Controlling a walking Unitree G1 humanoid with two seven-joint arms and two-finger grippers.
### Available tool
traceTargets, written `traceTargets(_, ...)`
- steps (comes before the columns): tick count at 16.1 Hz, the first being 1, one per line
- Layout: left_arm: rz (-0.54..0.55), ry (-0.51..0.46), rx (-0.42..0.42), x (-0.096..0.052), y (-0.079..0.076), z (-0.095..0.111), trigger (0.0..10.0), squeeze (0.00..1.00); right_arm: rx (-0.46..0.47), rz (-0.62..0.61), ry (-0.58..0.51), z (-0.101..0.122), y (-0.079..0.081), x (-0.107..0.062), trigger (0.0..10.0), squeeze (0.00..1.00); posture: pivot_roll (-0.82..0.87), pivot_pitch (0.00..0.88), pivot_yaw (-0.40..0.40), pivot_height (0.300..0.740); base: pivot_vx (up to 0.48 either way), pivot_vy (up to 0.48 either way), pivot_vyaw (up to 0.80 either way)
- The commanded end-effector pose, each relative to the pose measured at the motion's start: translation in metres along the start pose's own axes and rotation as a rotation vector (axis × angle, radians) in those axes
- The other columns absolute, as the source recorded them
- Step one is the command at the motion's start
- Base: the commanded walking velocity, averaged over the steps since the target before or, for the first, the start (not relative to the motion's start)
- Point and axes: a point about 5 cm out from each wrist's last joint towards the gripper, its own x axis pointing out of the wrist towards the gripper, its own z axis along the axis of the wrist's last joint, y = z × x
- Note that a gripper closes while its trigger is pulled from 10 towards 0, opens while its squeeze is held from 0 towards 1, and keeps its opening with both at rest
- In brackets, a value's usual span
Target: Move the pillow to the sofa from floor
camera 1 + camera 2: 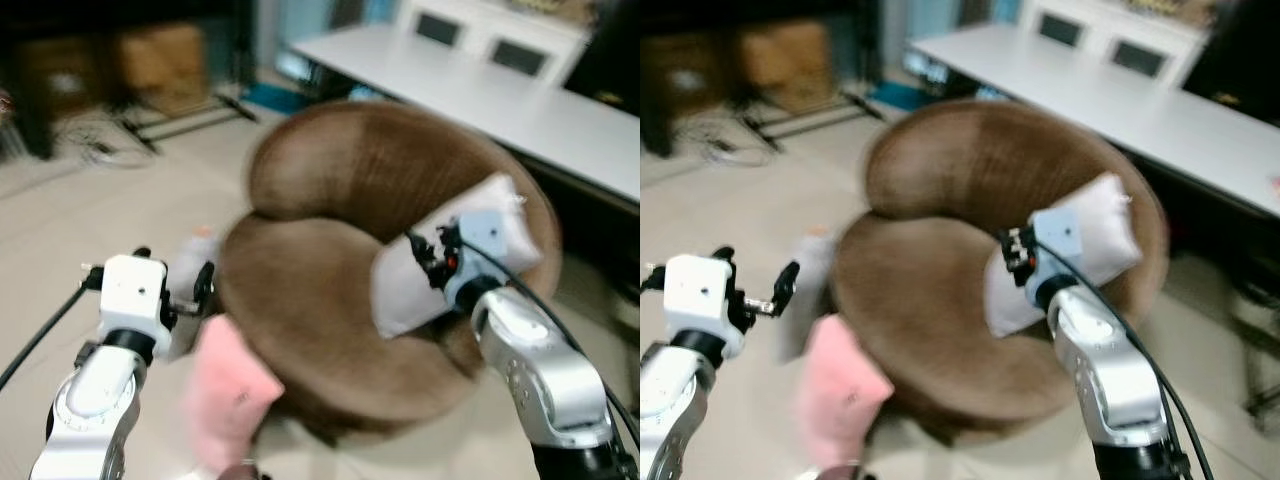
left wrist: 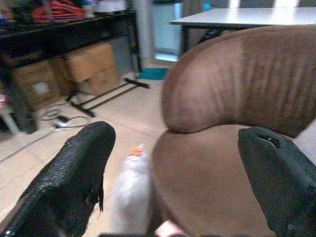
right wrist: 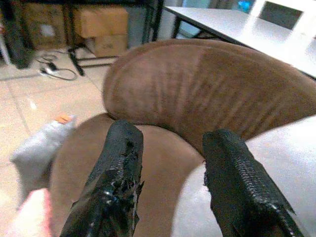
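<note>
Even, soft indoor light, brightest on the white table [image 1: 470,90] far right, which glares slightly. Both eye views are motion-blurred throughout. The far left under the dark shelving [image 2: 59,29] lies in shade.

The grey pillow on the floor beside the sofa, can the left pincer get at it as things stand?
Probably yes. The open left pincer is held level, well above and short of the grey pillow, which lies beside the brown sofa, with nothing between them. The pink pillow sits nearer the robot, out of the way.
</note>
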Motion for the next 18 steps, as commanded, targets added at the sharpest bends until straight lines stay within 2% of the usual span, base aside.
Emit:
traceTargets(1, -0.015, -0.006, -0.004, 0.0003, -0.0050, 0.0008, 10.0, 0.00, 0.016, -0.042, 0.019, -0.0038, -0.0096, -0.0016, 10.0, 0.00, 0.00, 0.000, -0.128, 0.740, 0.000, 0.341, 0.00)
traceTargets(6, -0.012, 0.000, 0.001, 0.0016, -0.0044, 0.0000, 10.0, 0.00, 0.013, -0.041, 0.026, -0.0047, -0.0091, -0.0008, 10.0, 0.00, -0.01, 0.000, -0.125, 0.740, 0.000, 0.338, 0.00)
traceTargets(11, 0.035, -0.021, 0.024, 0.0018, 0.0002, 0.0008, 10.0, 0.00, 0.050, -0.060, 0.036, -0.0099, -0.0066, -0.0038, 10.0, 0.00, -0.01, 0.000, -0.115, 0.740, 0.000, 0.000, 0.00)
traceTargets(13, 0.029, -0.017, 0.079, -0.0016, 0.0025, -0.0043, 10.0, 0.00, -0.006, -0.063, 0.007, -0.0089, -0.0060, -0.0061, 10.0, 0.00, -0.02, 0.000, -0.110, 0.740, 0.000, 0.000, 0.00)
traceTargets(15, 0.030, -0.012, 0.086, -0.0044, 0.0019, -0.0082, 10.0, 0.00, -0.036, -0.045, 0.012, -0.0113, -0.0046, -0.0074, 10.0, 0.00, -0.02, 0.000, -0.110, 0.740, 0.120, 0.000, 0.80)
traceTargets(18, 0.033, -0.014, 0.083, -0.0052, 0.0016, -0.0090, 10.0, 0.00, -0.024, -0.049, 0.014, -0.0118, -0.0051, -0.0073, 10.0, 0.00, -0.02, 0.000, -0.110, 0.740, 0.275, 0.000, 0.80)
